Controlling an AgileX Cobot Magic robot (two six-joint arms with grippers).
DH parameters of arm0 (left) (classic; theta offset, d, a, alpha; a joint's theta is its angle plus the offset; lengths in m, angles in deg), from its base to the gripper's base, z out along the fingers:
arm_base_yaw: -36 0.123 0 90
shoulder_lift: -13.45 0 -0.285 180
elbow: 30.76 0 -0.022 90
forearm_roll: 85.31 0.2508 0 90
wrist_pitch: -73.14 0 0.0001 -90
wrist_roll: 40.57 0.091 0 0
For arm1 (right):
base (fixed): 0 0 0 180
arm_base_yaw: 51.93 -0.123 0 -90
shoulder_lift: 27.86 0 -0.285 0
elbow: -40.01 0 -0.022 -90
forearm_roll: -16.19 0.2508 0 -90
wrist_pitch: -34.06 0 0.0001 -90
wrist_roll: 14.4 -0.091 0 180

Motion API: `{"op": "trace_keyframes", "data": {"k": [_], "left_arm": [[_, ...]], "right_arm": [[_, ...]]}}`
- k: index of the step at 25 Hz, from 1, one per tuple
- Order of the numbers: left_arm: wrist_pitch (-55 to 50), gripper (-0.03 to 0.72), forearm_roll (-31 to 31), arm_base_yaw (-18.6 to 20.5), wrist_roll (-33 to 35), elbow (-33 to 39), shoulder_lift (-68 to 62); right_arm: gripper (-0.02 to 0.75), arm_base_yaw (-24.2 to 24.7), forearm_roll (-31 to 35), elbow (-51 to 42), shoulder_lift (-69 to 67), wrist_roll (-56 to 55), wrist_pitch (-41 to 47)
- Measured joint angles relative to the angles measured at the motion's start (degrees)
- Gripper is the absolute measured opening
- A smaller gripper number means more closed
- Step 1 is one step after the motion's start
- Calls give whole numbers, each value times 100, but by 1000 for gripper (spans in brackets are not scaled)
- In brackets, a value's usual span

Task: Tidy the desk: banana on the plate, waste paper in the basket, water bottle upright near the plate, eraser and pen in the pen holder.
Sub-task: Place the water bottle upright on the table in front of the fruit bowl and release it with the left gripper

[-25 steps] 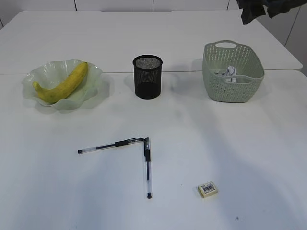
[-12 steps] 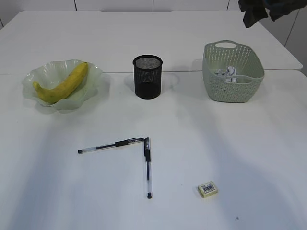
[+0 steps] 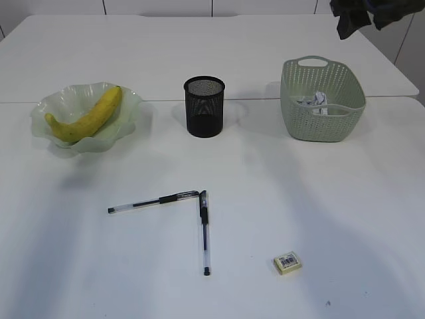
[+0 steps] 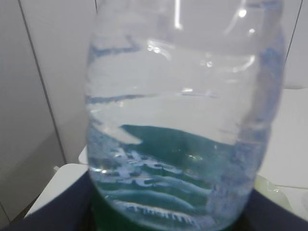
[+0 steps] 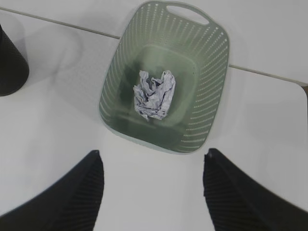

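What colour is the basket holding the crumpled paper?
Pale sage green, with a perforated wall; the basket shows best in the right wrist view, the paper lying inside it.

The water bottle (image 4: 183, 125) fills the left wrist view, blurred, its top and base cut off, the left gripper's fingers showing on either side. In the exterior view only a dark bit of the right arm (image 3: 362, 14) shows at the top edge. The eraser's (image 3: 287, 263) label is too small to read
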Motion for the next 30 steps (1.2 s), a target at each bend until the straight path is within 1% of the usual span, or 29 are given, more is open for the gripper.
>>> {"op": "trace_keyframes", "data": {"k": [5,13,30], "left_arm": [[179,376,-48,0,0,0,0],[461,376,-336,0,0,0,0],[395,376,-349,0,0,0,-11]], "right_arm": [[485,0,0,0,0,-8,0],[485,0,0,0,0,-8,11],[485,0,0,0,0,-21,11]]}}
